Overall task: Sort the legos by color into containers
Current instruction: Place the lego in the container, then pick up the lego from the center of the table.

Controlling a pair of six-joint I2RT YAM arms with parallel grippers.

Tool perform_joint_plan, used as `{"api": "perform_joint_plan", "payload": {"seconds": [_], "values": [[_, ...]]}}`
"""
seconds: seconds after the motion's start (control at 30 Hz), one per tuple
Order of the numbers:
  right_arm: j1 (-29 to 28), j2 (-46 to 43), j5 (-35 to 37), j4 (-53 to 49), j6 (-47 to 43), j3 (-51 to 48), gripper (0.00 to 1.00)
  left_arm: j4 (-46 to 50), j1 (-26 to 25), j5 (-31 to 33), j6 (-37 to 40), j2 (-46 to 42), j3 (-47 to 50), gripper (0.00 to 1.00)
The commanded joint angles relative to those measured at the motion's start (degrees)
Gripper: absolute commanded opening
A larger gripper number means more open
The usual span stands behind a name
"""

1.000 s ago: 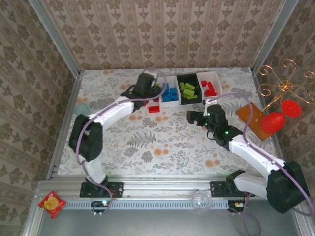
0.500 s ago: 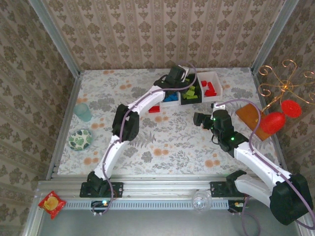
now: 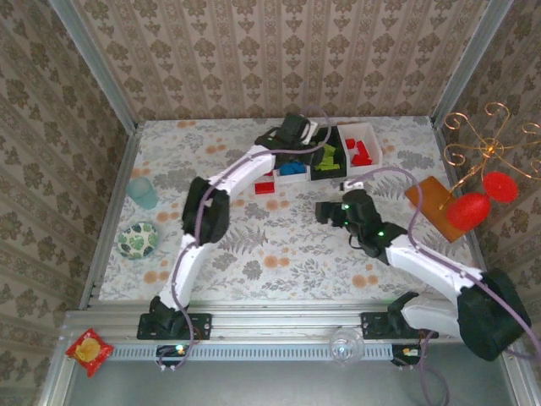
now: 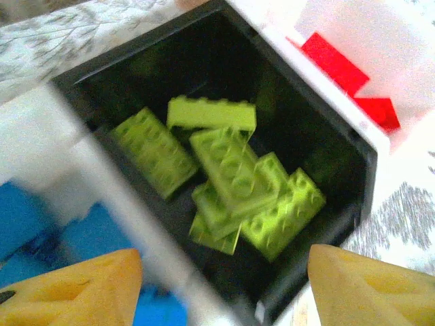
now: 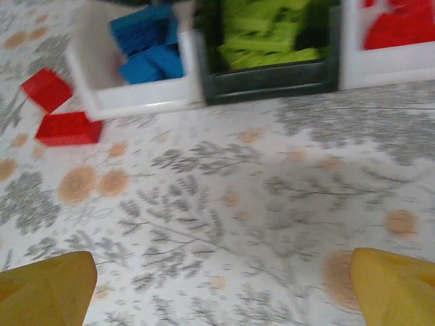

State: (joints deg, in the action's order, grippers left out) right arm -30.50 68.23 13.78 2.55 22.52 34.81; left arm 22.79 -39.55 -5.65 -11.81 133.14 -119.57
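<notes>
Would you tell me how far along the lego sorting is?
Mostly done: blue legos lie in one white tray, green legos in the black tray, red legos in the other white tray. Nothing is in hand; the left claw and right claw are open, empty. Left: two red legos on the table beside the first tray.

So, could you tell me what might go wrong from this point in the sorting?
Two red legos lie on the table close beside the white tray holding blue legos; fingers closing there could shove that tray. The left arm reaches over the black tray while the right fingers point toward the same trays, so the arms might collide.
</notes>
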Motion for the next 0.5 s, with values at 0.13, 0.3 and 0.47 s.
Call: {"api": "perform_joint_plan", "payload": {"seconds": [0.13,0.3,0.47], "values": [[-8.2,20.5,2.3,7.2,0.6,14.8,0.96,-21.2,9.3,0.0,-5.5,-31.6,37.9,0.70],[-10.6,33.8,4.0,6.5,2.1,25.8,0.99,-23.8,16.1,1.2,-8.5,-45.4,56.0,0.73],[-11.3,44.4,5.8,3.8,2.8,35.0,1.00,-24.6,20.8,-1.6,-11.7,-55.3,68.1,0.80]]}}
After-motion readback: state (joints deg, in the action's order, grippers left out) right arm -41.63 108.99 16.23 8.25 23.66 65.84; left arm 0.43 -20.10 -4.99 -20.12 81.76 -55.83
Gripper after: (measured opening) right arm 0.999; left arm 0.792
